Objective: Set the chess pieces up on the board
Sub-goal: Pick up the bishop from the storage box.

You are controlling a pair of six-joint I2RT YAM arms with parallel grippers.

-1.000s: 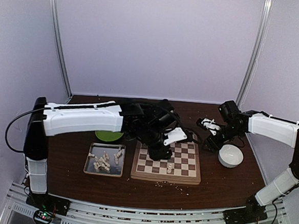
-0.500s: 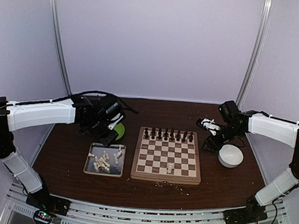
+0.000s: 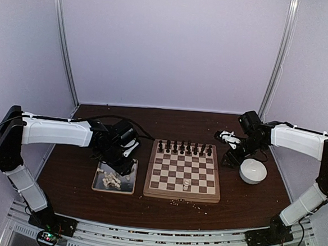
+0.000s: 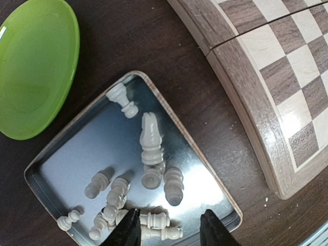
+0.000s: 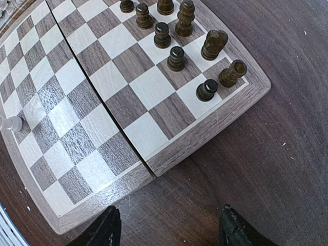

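The chessboard (image 3: 183,171) lies mid-table, with dark pieces (image 3: 185,148) along its far rows and one cream piece (image 3: 186,185) near the front. It also shows in the right wrist view (image 5: 97,97) with dark pieces (image 5: 177,57) and in the left wrist view (image 4: 277,92). Several cream pieces (image 4: 152,146) lie in the silver tray (image 4: 61,159). My left gripper (image 4: 169,233) is open just above the tray, over two lying cream pieces (image 4: 154,225). My right gripper (image 5: 166,228) is open and empty over bare table off the board's right side.
A green plate (image 4: 36,66) sits behind the tray. A white round bowl (image 3: 253,171) stands right of the board. Pale crumbs (image 3: 184,202) lie on the table in front of the board. The silver tray (image 3: 99,181) is left of the board.
My left arm has swung from over the board back to the left and come down over the tray. The right arm has not moved.
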